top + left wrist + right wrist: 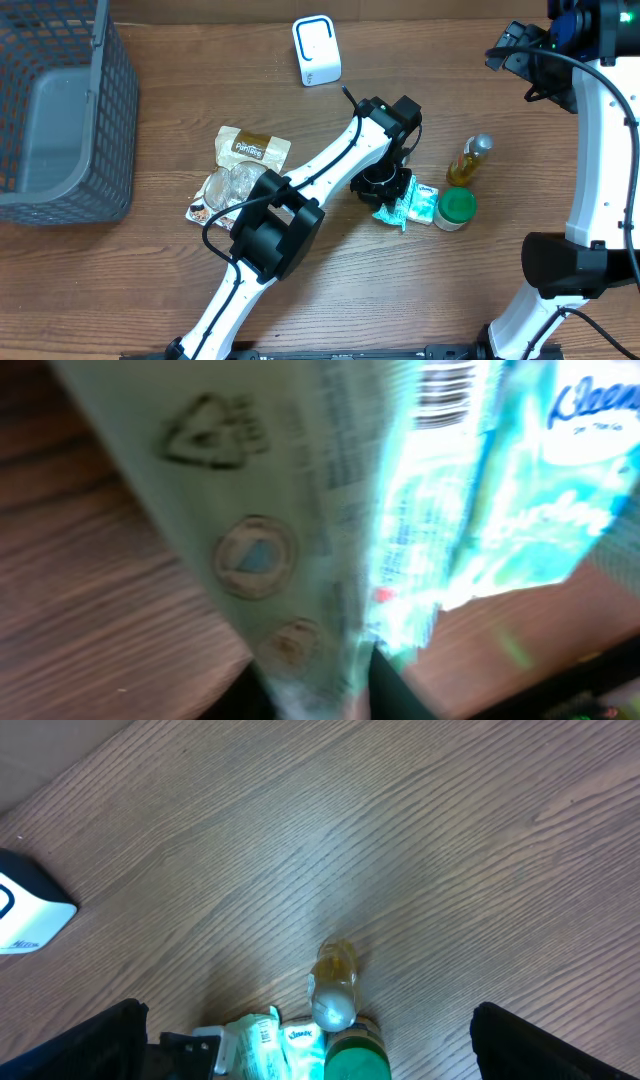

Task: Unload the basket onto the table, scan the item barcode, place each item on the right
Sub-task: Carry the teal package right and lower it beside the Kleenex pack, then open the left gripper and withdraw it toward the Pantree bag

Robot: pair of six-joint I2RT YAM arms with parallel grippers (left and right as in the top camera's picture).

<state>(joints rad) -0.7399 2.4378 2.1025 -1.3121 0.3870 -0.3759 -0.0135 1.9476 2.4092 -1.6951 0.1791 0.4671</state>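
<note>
The item is a pale green Kleenex tissue pack [412, 206] lying on the wooden table right of centre. My left gripper [384, 190] is down over its left end. In the left wrist view the pack [440, 510] is blurred, its barcode near the top, and its lower edge runs down between my left gripper [330, 685] and its dark fingers; I cannot tell whether they clamp it. The white scanner [316, 50] stands at the back centre. My right gripper [512, 52] hangs high at the back right, open and empty [305, 1045], looking down on the pack [285, 1045].
A small yellow bottle [470, 158] and a green-lidded jar [456, 208] stand just right of the pack. A brown snack bag [240, 170] lies left of my left arm. A grey basket [60, 110] fills the far left.
</note>
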